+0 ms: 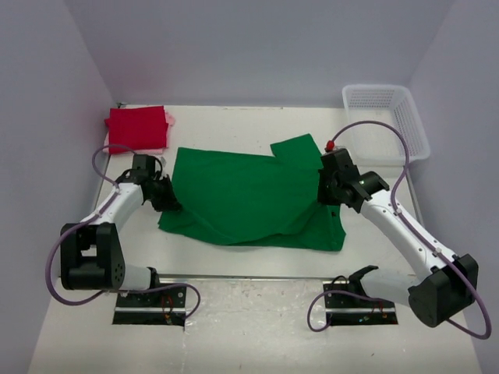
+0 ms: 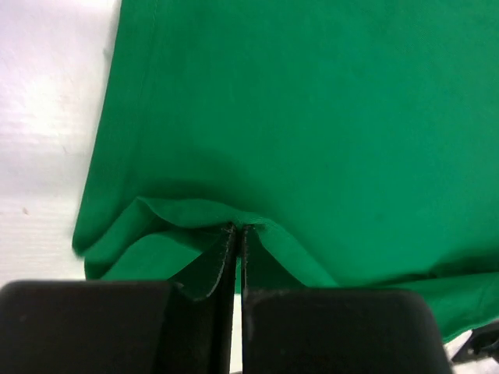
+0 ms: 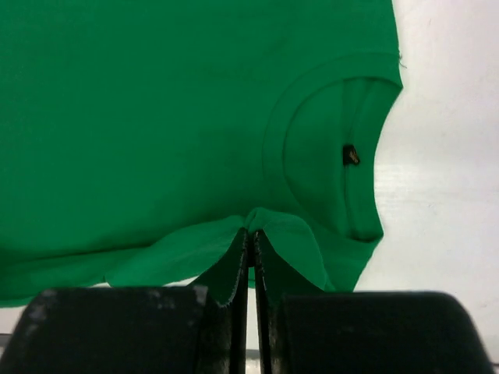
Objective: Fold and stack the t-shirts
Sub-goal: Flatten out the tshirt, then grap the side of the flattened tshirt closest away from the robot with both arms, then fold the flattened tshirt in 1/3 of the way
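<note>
Both pincers (image 2: 238, 231) (image 3: 251, 232) clamped, green t-shirt (image 1: 242, 195) edges

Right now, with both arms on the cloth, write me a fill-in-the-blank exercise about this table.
1. The t-shirt that the left gripper and the right gripper both pinch is ____ in colour.
2. The folded red t-shirt lies at the far ____ corner of the table.
3. The white basket stands on the ____ arm's side.
Missing words: green; left; right.
</note>
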Controlling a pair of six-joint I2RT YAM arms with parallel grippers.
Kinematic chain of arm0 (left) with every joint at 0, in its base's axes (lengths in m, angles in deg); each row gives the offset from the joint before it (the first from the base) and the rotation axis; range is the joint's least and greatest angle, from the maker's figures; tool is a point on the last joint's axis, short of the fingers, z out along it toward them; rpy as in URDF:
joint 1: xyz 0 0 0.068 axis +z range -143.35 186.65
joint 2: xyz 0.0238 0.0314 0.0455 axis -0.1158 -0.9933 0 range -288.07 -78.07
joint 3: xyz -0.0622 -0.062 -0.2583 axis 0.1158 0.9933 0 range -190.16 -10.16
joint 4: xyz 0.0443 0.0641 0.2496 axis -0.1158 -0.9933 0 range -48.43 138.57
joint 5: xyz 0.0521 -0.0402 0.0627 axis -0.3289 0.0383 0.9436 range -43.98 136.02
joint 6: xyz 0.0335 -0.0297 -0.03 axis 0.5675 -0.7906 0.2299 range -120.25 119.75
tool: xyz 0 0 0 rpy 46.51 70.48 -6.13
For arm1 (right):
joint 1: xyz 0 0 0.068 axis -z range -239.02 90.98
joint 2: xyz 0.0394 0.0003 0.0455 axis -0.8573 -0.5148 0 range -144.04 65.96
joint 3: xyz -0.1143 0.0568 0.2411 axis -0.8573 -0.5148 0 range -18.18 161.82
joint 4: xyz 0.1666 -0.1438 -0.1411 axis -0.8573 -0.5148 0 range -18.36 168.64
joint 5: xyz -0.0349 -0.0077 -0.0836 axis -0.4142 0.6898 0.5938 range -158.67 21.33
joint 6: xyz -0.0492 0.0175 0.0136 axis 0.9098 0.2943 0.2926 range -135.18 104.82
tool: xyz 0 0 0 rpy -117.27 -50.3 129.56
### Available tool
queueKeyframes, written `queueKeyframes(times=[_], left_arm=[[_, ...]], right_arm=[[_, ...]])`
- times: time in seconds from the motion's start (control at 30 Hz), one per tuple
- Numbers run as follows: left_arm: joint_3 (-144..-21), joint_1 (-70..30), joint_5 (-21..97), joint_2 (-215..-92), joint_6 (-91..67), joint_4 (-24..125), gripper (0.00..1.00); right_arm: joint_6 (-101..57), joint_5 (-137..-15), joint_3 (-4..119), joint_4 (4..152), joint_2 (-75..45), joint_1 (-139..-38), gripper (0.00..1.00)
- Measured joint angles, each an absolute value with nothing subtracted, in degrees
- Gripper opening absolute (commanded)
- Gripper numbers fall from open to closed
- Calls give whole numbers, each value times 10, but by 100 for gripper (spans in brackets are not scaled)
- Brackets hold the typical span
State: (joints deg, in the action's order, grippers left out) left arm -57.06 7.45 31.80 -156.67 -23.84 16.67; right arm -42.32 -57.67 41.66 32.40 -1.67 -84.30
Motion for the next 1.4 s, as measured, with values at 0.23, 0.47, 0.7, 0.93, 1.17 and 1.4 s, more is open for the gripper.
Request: queueKeyframes(times=[0.23, 0.47, 0.7, 0.93, 1.17, 1.4], left_arm=[[-551, 74, 329, -1579, -249, 140, 0], [-571, 74, 367, -1580, -252, 119, 0], [-598, 73, 408, -1579, -260, 109, 0], [-614, 73, 436, -1563, -272, 90, 0], [-614, 73, 449, -1568, -280, 86, 0], [-611, 73, 451, -1595, -284, 87, 0]], right_arm=[[-444, -564, 392, 285, -20, -857, 0], [-451, -545, 390, 279, -23, -857, 0], [-451, -527, 390, 271, -46, -857, 0], [-450, -514, 402, 268, -82, -857, 0], [-449, -505, 417, 271, -120, -853, 0], [-445, -500, 430, 277, -147, -833, 0]])
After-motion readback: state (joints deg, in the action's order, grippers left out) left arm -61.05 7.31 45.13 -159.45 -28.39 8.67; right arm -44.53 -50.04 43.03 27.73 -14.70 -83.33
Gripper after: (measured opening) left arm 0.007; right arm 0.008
